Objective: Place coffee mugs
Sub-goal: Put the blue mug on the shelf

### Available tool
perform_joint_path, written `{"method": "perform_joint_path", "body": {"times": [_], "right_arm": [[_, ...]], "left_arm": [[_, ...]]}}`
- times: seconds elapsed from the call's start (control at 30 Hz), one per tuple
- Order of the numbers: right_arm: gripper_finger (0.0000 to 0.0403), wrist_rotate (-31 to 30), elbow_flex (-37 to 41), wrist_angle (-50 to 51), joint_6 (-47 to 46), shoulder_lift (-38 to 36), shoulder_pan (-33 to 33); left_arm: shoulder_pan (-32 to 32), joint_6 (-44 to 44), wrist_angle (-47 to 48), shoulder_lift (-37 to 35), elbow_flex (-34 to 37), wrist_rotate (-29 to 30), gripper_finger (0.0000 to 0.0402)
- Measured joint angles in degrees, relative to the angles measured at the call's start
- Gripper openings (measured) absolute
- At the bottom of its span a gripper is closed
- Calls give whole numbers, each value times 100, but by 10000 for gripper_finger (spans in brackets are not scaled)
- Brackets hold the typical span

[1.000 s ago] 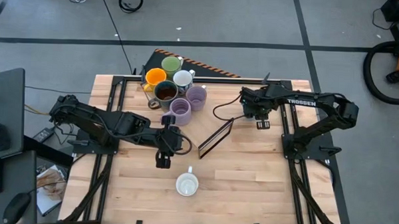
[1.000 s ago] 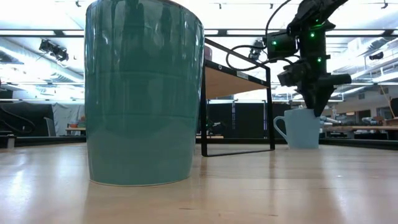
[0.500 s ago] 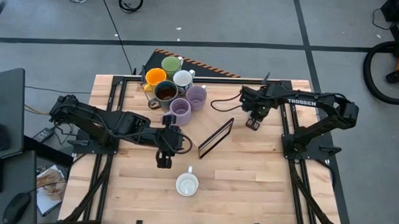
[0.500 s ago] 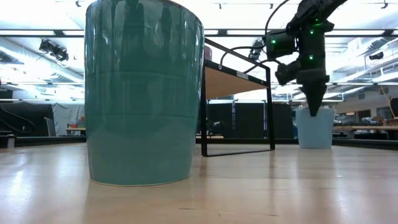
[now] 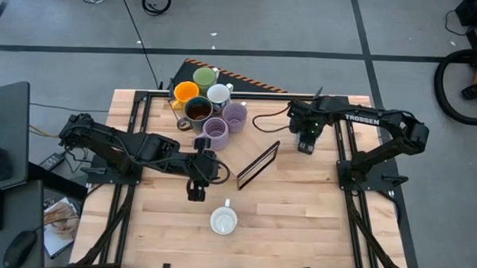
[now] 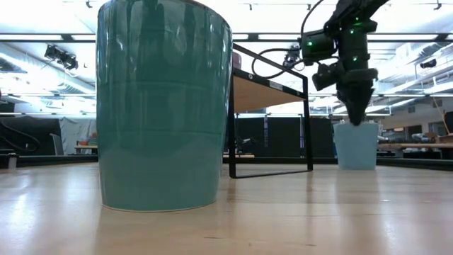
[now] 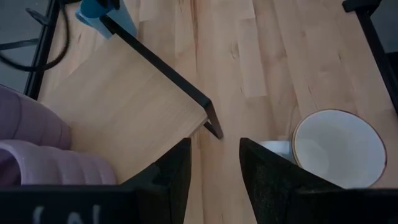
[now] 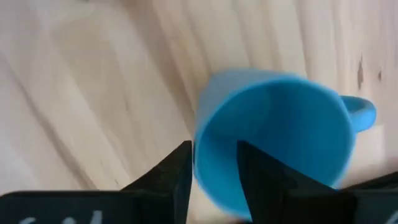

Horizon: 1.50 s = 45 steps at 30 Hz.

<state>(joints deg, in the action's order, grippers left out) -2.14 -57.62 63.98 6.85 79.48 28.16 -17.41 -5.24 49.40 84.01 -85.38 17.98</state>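
My right end effector (image 8: 211, 177) hangs released over the empty blue mug (image 8: 273, 134) near the table's (image 5: 299, 224) far edge.

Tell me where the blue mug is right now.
The blue mug stands upright on the table's right side, directly under the right hand, right of the tilted wooden shelf. In the high view that hand covers it.
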Motion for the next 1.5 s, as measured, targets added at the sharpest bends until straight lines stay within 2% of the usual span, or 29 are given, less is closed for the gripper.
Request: {"method": "perform_joint_path", "body": {"times": [0.2, 0.47, 0.6, 0.83, 1.07, 1.23, 1.5], "right_arm": [[140, -583, -112, 755, 1394, -2, -196], [141, -1195, -112, 888, 3094, -4, -221], [138, -1234, -112, 849, 3727, -4, -225], [137, -1622, 102, 893, 3986, -7, -340], [129, -1630, 148, 783, 4110, -43, -341], [124, -1631, 553, 381, 4427, -42, -377], [102, -1054, 686, -129, 4336, -39, -386]], "left_arm": [[-5, -158, 7, 0, 0, -2, 141], [-72, -326, 19, 0, 0, -22, 141], [-85, -359, 21, 0, 0, -22, 141], [-110, -549, 94, 0, 0, -21, 141], [-123, -758, 129, 2, 0, -24, 141], [-179, -917, 193, 2, -2, -18, 141], [-246, -917, 189, 2, -2, -5, 141]]}}
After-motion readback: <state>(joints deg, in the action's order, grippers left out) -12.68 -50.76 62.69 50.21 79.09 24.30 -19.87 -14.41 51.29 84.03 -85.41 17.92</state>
